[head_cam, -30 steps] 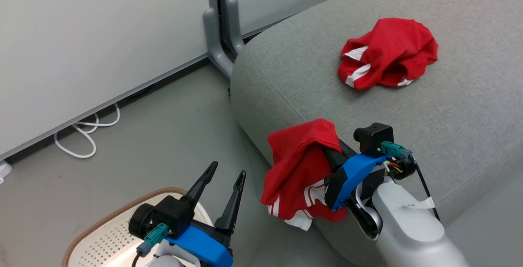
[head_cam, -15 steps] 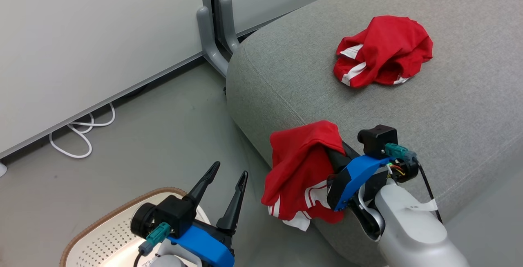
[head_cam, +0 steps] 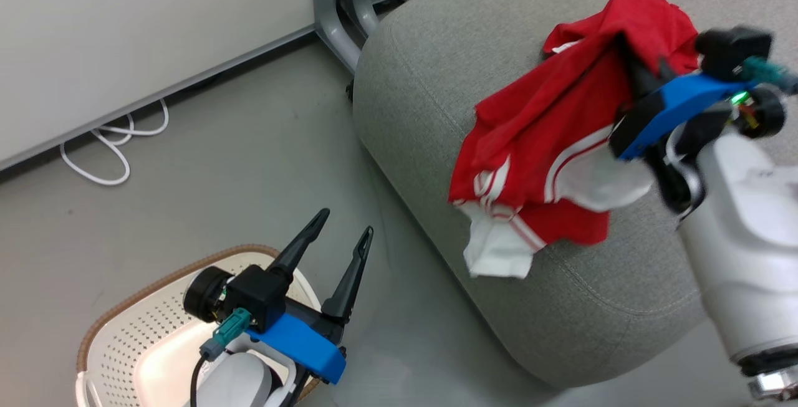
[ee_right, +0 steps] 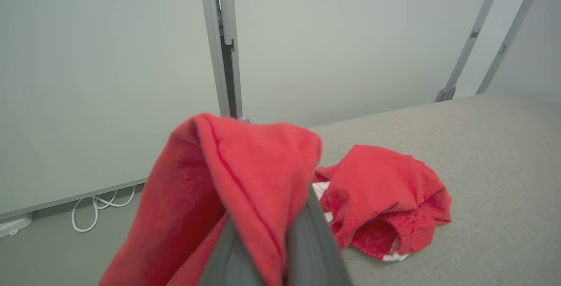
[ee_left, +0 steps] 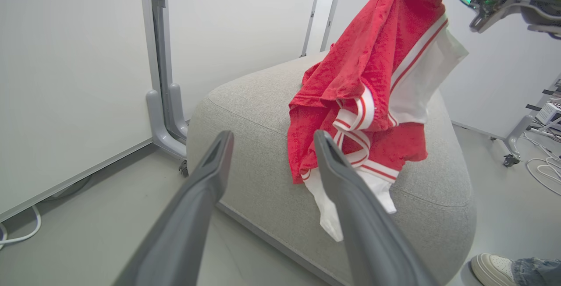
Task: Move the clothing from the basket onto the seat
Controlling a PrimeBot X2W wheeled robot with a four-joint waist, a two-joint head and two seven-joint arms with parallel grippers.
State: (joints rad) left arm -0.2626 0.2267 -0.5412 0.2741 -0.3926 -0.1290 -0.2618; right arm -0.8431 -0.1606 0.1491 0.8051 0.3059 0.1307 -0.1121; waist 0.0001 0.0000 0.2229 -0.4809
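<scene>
My right gripper [head_cam: 633, 67] is shut on a red garment with white stripe trim [head_cam: 536, 126], held up over the near corner of the light-grey seat [head_cam: 436, 64]. The cloth hangs down, its lower hem against the cushion edge [ee_left: 363, 71]. In the right wrist view the garment [ee_right: 245, 176] drapes over my fingers, and a second red garment [ee_right: 385, 194] lies crumpled on the seat [ee_right: 504, 146] beyond. My left gripper [head_cam: 346, 221] stands open and holds nothing, above the cream basket [head_cam: 124, 298] at the lower left. Its fingers [ee_left: 206, 176] point toward the seat.
A grey partition post with a curved foot [head_cam: 333, 14] stands on the floor at the seat's far corner. A white cable [head_cam: 106, 158] loops along the wall base. A person's shoe [ee_left: 493, 268] rests on the floor by the seat's right end, near a wheeled stand [ee_left: 517, 137].
My right gripper has lifted the red garment higher and carried it farther over the seat, so the cloth now hangs longer. The head camera has shifted. The left gripper stays open over the basket.
</scene>
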